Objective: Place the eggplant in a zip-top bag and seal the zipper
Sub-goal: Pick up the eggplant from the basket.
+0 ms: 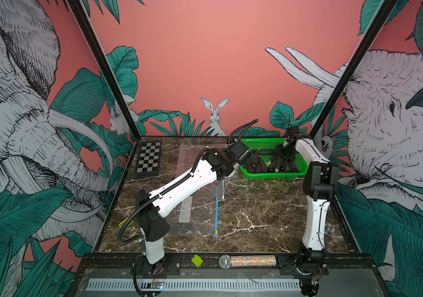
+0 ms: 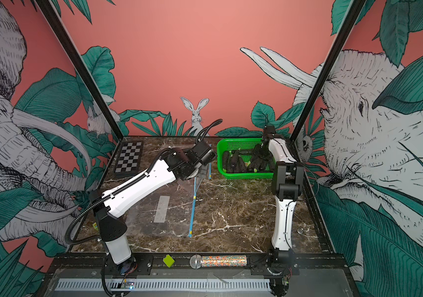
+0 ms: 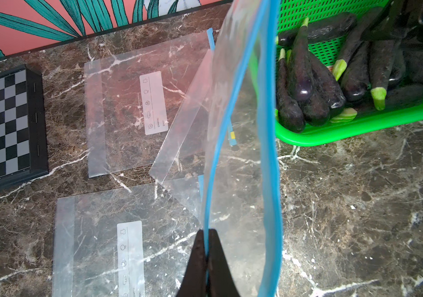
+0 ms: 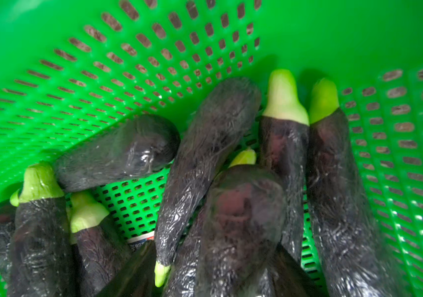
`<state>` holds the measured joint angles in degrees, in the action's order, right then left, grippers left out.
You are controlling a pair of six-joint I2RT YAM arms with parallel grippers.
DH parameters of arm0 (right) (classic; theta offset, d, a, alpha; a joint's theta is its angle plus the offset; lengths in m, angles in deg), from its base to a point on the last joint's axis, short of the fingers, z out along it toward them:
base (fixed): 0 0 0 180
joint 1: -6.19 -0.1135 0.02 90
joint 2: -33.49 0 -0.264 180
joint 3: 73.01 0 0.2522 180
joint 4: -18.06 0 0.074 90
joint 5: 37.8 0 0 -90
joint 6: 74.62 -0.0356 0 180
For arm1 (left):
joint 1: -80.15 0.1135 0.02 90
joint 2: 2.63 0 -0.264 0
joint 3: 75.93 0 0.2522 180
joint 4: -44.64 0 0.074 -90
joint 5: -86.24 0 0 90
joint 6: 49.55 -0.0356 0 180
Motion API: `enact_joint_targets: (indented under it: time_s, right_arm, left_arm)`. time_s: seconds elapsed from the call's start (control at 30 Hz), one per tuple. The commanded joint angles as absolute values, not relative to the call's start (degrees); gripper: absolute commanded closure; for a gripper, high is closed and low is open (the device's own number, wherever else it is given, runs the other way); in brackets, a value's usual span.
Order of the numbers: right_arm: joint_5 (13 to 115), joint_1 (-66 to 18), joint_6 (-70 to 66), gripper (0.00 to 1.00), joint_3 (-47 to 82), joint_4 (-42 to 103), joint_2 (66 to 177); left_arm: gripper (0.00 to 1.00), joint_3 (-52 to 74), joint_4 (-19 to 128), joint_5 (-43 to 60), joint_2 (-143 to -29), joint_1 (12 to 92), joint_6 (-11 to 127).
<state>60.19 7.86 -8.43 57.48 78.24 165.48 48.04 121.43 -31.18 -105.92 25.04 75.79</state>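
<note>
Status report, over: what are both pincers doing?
Left pincer shut on blue rim of clear zip-top bag. Right pincer down among dark purple eggplants in green plastic basket, grip unclear. Spare bags flat beneath.

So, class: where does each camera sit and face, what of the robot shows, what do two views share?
Top view: high at near edge, facing down at marble table; left arm, right arm show.
Top view: beside it, same aim, arms.
Left wrist: faces down past left gripper shut on zip-top bag.
Right wrist: faces eggplants in green basket; robot parts unclear.
Shared: chessboard, left wrist and top views.
</note>
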Motion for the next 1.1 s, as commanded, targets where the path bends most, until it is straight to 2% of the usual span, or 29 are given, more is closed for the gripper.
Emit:
enact_joint_targets:
  time_s: [0.0,0.13,0.27,0.57,0.7,0.87,1.07]
  right_arm:
    - [59.41,8.12,-8.28,0.41,58.38,79.44,166.83]
    - [59.86,8.12,-7.6,0.57,56.81,77.06,164.82]
    - [60.53,8.25,-6.69,0.63,55.97,76.11,162.6]
    - [64.83,8.47,-5.36,0.71,50.0,72.22,153.21]
    - [68.25,8.65,-5.1,0.71,45.07,69.18,146.52]
    - [79.36,8.75,-6.98,0.71,34.46,60.33,135.89]
    - [88.61,7.16,-13.97,0.73,17.92,46.24,118.75]
  left_arm:
    - [1.0,47.25,121.11,-31.0,-103.71,25.3,76.31]
    - [1.0,46.74,121.25,-31.07,-103.27,25.3,76.65]
    - [1.0,45.35,120.45,-30.9,-102.37,25.39,76.84]
    - [1.0,44.83,119.35,-30.41,-100.81,25.48,75.79]
    - [1.0,49.07,125.35,-30.02,-102.21,26.05,79.42]
    - [1.0,57.91,135.26,-24.64,-105.94,26.36,86.02]
    - [1.0,51.49,128.79,-16.64,-103.24,27.51,92.88]
